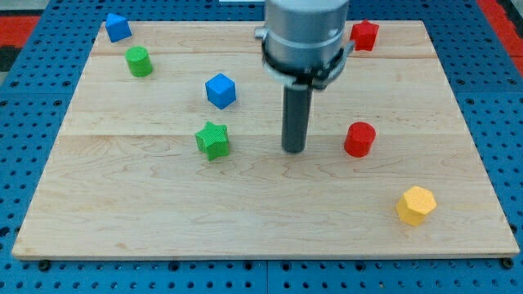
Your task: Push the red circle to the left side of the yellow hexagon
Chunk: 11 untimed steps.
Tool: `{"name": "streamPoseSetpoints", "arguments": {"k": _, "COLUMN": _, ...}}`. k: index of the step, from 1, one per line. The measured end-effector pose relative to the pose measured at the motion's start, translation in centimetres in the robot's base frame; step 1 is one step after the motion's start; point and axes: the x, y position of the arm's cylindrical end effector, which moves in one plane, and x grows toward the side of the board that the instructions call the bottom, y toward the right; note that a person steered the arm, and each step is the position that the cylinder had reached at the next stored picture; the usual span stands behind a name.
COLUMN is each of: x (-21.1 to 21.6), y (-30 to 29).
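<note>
The red circle (359, 139) is a short red cylinder standing right of the board's middle. The yellow hexagon (416, 205) lies near the view's bottom right, below and to the right of the red circle. My tip (294, 151) rests on the board just left of the red circle, with a gap between them. The rod hangs from the grey arm end (304, 37) at the view's top centre.
A green star (213, 140) lies left of my tip. A blue cube (221, 90) sits above it. A green cylinder (139, 61) and a blue block (118, 27) are at the top left. A red star-like block (364, 35) is at the top right. The wooden board (245, 212) sits on a blue pegboard.
</note>
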Motion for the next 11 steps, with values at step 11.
{"name": "streamPoseSetpoints", "arguments": {"k": 11, "x": 17.2, "y": -0.2}}
